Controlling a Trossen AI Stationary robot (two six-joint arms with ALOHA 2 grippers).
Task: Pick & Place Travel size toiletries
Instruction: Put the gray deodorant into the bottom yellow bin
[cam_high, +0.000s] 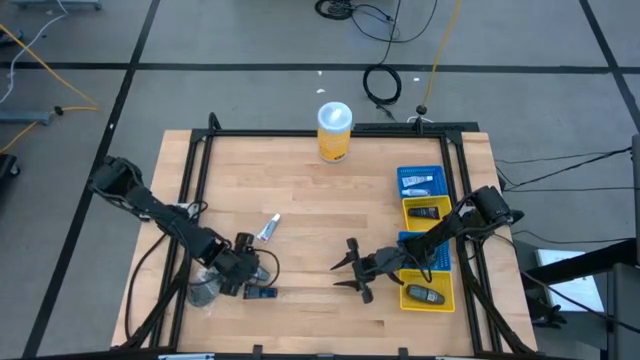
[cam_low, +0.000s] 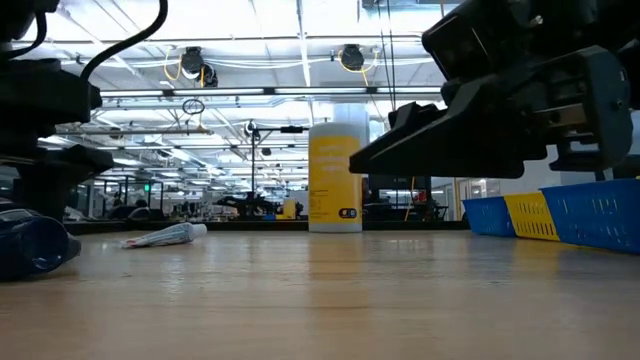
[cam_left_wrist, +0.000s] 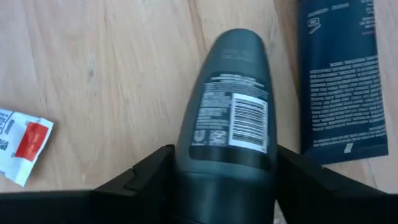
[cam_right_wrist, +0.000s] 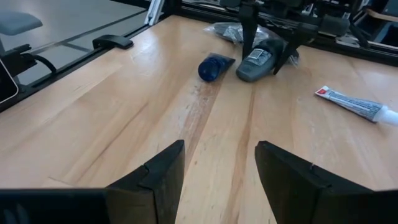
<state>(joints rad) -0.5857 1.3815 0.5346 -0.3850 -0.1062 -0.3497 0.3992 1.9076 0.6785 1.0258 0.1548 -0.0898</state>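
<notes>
A dark grey deodorant stick with a barcode label (cam_left_wrist: 230, 93) lies on the wood near the table's near-left part (cam_right_wrist: 255, 65), and my left gripper (cam_high: 247, 268) is closing on it. Next to it lie a dark blue tube (cam_left_wrist: 339, 74) (cam_high: 262, 294) and a crumpled clear bag (cam_high: 203, 290). A small white tube (cam_high: 268, 228) (cam_right_wrist: 354, 102) lies farther in. My right gripper (cam_high: 345, 272) (cam_right_wrist: 217, 171) is open above the table's middle near part, holding nothing. Blue and yellow bins (cam_high: 425, 240) on the right hold several small items. My left gripper is closing on the deodorant stick with its two fingers (cam_left_wrist: 155, 177), one on each long side, at the broad end below the barcode label (cam_left_wrist: 224, 171). The fingers come from above, pointing down (cam_right_wrist: 249, 37). The stick lies flat on the table.
A tall yellow canister with a white lid (cam_high: 334, 130) (cam_low: 335, 180) stands at the far middle of the table. A black frame rail (cam_high: 190, 170) runs round the table. Bare wood (cam_high: 320, 200) lies between the two grippers and the canister.
</notes>
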